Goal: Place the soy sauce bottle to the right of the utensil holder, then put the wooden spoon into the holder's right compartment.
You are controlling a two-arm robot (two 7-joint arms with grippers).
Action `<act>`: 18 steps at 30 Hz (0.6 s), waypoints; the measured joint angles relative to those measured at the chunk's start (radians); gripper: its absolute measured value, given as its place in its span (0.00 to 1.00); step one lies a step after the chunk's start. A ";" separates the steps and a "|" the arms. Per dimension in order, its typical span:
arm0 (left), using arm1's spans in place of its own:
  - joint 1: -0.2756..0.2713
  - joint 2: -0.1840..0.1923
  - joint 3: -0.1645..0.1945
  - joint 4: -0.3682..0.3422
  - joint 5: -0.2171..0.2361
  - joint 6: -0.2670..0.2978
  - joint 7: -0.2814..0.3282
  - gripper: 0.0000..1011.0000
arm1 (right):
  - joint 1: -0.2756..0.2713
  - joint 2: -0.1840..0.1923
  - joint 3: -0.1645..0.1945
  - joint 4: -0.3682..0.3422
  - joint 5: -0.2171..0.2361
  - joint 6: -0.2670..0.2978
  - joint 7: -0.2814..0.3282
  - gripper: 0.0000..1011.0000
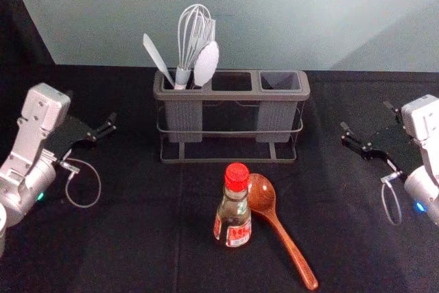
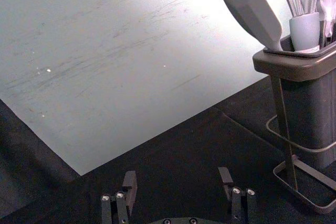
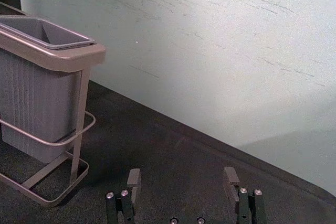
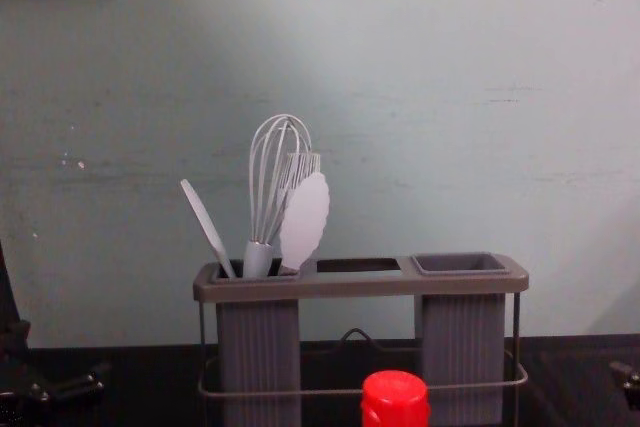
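In the head view my left gripper (image 1: 103, 127) is at the left, open and holding nothing; its own wrist view shows the gripper (image 2: 178, 179) too. My right gripper (image 1: 367, 127) is open at the right of the head view, and the right wrist view shows the gripper (image 3: 182, 179) with nothing between its fingers. The utensil holder (image 1: 230, 132) stands between them at the back. Its right compartment (image 1: 280, 81) is empty. The soy sauce bottle (image 1: 234, 216), red-capped, stands upright in front of the holder. The wooden spoon (image 1: 285, 237) lies just right of it, bowl toward the holder.
A whisk (image 1: 184, 46), a spatula (image 1: 158, 58) and other light utensils stand in the holder's left compartment. A pale wall (image 4: 420, 117) rises behind the black-covered table (image 1: 123, 238). Dark cloth shows between the holder and my right gripper.
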 joint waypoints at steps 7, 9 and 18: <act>0.000 0.000 0.000 0.000 0.000 0.000 0.000 1.00 | 0.000 0.000 0.000 0.000 0.000 0.000 0.000 0.99; 0.000 0.000 0.000 0.000 0.000 0.000 0.000 1.00 | 0.000 0.000 0.000 0.000 0.000 0.000 0.000 0.99; 0.000 0.000 0.000 0.000 0.000 0.000 0.000 1.00 | 0.000 0.000 0.000 0.000 0.000 0.000 0.000 0.99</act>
